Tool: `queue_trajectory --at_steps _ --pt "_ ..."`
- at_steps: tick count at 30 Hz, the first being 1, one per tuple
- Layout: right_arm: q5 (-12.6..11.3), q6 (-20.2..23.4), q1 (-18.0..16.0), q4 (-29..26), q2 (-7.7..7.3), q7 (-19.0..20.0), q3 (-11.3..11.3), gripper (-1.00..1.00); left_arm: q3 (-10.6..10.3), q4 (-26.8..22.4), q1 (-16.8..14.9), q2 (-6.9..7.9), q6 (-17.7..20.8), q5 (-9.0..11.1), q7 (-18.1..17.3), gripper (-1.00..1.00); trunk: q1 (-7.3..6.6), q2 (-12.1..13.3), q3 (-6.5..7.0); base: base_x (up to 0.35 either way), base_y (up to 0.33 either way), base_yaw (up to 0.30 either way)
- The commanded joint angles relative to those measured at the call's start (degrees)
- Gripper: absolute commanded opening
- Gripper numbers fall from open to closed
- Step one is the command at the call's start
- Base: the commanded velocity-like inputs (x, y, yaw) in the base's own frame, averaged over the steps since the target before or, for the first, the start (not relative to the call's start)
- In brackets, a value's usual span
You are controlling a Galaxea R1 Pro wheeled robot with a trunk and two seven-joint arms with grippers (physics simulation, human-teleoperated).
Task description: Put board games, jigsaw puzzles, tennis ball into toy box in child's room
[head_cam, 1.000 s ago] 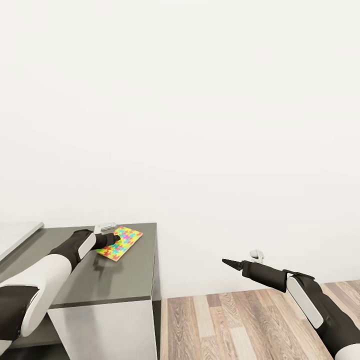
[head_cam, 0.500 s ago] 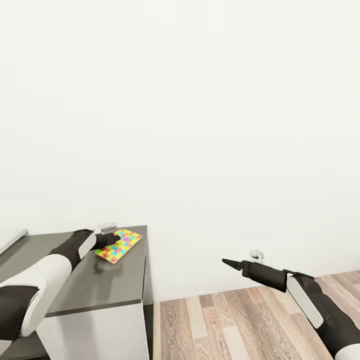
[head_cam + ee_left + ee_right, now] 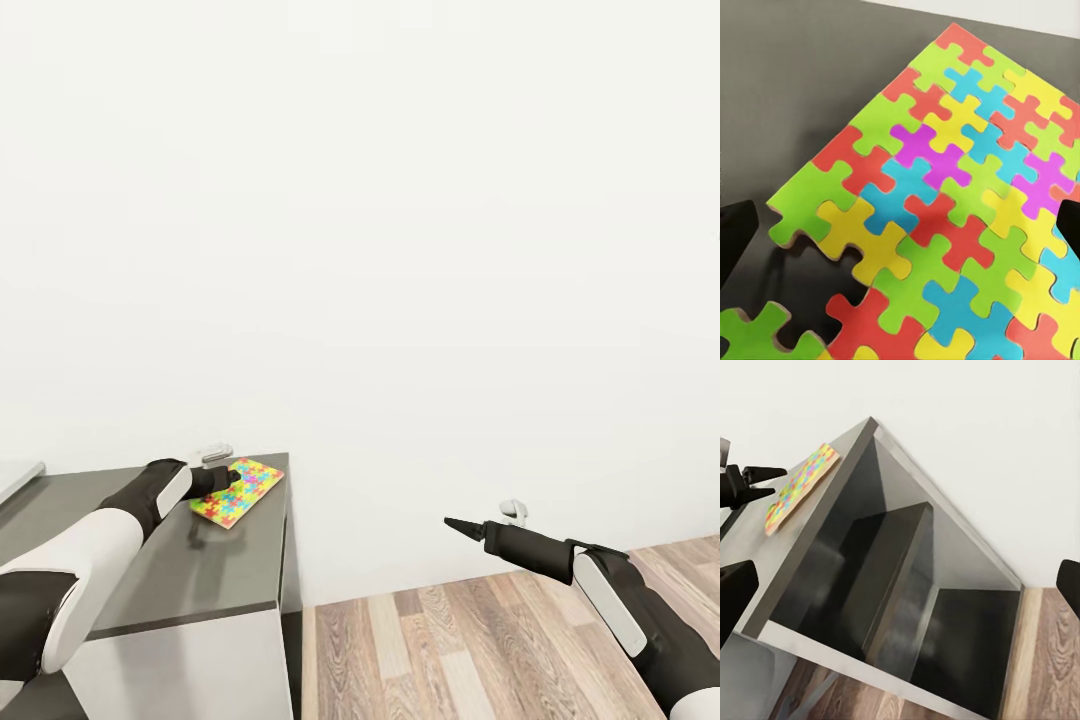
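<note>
Since a second ago, the whole head view is shifted, so the camera is judged to have turned, but the puzzle has also moved over the table with the left gripper. At lower left the grey table [image 3: 190, 570] is seen, its right end near the wall. The jigsaw puzzle [image 3: 240, 488] lies flat at its far corner, ready for pickup. The left gripper [image 3: 228, 478] is held over it, fingers spread wide. The right gripper [image 3: 452, 523] is kept over the floor; its spread cannot be told.

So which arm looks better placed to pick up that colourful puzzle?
The left. Its gripper is already at the multicoloured jigsaw puzzle on the dark grey table, jaws spread open. The right gripper hangs over the wooden floor, well away.
</note>
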Motion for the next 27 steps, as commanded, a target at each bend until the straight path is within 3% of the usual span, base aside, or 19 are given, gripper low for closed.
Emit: queue_trajectory --at_steps 1,27 --pt "-0.47 0.41 -0.04 -0.02 -0.03 -0.12 0.08 1.00 -0.47 -0.07 -0.03 0.07 0.21 0.36 -0.02 1.00 0.00 -0.03 -0.06 0.000 0.000 -0.005" --pt "-0.39 0.41 -0.04 -0.02 0.05 -0.12 0.08 1.00 -0.47 -0.07 -0.03 0.07 0.21 0.36 -0.07 1.00 0.00 -0.03 0.02 0.000 0.000 -0.010"
